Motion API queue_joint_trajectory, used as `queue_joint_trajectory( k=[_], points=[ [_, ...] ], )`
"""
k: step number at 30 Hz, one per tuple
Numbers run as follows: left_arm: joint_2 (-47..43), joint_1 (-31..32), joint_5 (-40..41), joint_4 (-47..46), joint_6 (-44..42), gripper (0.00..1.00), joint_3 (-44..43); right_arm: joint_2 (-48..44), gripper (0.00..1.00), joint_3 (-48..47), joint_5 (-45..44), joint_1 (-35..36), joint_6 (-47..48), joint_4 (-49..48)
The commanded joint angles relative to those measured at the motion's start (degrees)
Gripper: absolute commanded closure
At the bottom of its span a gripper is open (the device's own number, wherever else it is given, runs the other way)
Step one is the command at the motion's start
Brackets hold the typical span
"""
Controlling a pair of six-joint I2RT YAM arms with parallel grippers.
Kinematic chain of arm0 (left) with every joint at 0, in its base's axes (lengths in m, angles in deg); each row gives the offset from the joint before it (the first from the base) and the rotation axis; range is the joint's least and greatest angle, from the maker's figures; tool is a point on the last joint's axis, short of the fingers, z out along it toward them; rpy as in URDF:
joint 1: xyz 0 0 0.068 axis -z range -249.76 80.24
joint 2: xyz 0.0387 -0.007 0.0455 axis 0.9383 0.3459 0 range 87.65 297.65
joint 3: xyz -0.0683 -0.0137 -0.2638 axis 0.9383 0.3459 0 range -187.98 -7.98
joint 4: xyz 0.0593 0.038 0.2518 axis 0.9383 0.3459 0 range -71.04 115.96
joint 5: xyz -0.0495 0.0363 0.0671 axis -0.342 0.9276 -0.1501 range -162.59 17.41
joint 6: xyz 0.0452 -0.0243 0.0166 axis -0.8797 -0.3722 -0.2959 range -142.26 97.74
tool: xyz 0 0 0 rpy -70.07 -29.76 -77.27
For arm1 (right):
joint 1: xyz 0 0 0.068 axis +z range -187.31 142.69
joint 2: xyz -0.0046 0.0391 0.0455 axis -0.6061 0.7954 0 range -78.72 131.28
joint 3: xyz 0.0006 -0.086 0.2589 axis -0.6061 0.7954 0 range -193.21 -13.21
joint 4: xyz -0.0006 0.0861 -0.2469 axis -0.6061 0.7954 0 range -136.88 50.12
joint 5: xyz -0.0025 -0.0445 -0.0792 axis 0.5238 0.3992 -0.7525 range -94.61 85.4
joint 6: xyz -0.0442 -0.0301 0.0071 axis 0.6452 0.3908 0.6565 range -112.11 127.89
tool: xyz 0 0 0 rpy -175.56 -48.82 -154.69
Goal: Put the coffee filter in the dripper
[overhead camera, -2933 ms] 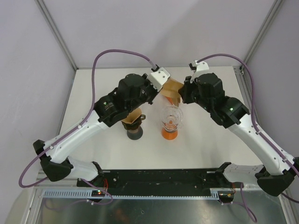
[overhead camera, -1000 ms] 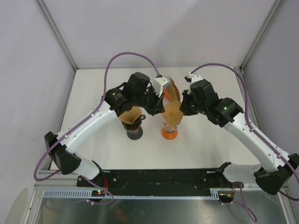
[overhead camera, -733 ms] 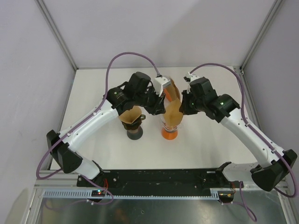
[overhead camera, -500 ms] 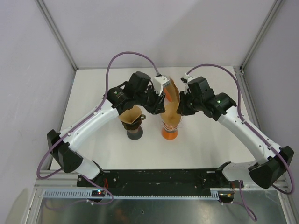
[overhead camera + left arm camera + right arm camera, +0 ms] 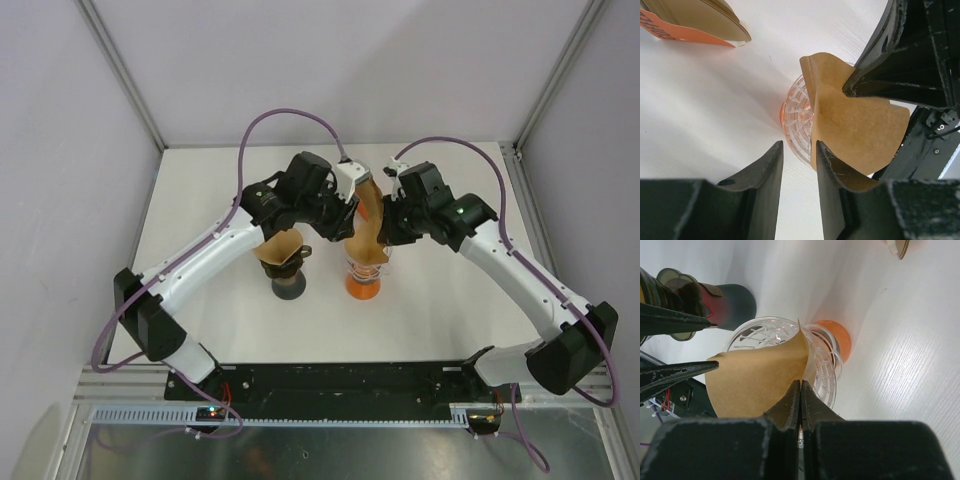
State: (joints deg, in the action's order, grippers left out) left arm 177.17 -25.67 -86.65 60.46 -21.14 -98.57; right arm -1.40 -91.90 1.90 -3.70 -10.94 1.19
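Note:
The brown paper coffee filter [image 5: 368,228] hangs partly inside the clear ribbed dripper [image 5: 364,266], which stands on an orange base [image 5: 362,289]. My right gripper [image 5: 800,386] is shut on the filter's [image 5: 757,382] edge, just above the dripper's rim [image 5: 822,367]. My left gripper [image 5: 799,150] is open and holds nothing. It hovers over the dripper [image 5: 797,117], with its right finger beside the filter's [image 5: 855,125] left fold. In the top view the two grippers meet over the dripper, left [image 5: 345,215] and right [image 5: 388,222].
A black stand [image 5: 288,285] holding a brown filter cone [image 5: 280,247] sits left of the dripper and also shows in the right wrist view [image 5: 735,302]. A flat pack of filters with an orange label [image 5: 690,20] lies on the white table [image 5: 450,300] behind.
The filter has come down from above the table into the dripper's mouth. In the last second both grippers closed in over the dripper, the left shifting right and the right shifting left.

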Motion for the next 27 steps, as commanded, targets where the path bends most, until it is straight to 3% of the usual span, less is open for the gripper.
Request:
queue_joint_trajectory(
  k=[1, 3, 15, 19, 27],
  points=[
    [1.07, -0.28, 1.34, -0.17, -2.38, 0.63, -2.39, 0.87, 1.00, -0.85, -0.09, -0.28, 1.64, -1.45],
    [1.47, -0.32, 1.19, -0.18, -2.56, 0.63, -2.36, 0.85, 1.00, -0.85, 0.09, -0.34, 1.72, -1.64],
    [1.35, -0.32, 1.73, -0.19, -3.04, 0.62, -2.97, -3.91, 0.57, -0.89, -1.73, -0.35, 2.68, -3.64],
    [0.71, -0.32, 1.62, -0.13, -3.10, 0.58, -2.93, -4.29, 0.54, -2.26, -1.90, -0.30, 3.52, -2.92],
    [-0.23, -0.32, 1.62, -0.14, -3.62, 0.35, -3.94, -4.78, 0.53, -7.17, -1.53, 0.55, 5.19, -2.72]
  ],
)
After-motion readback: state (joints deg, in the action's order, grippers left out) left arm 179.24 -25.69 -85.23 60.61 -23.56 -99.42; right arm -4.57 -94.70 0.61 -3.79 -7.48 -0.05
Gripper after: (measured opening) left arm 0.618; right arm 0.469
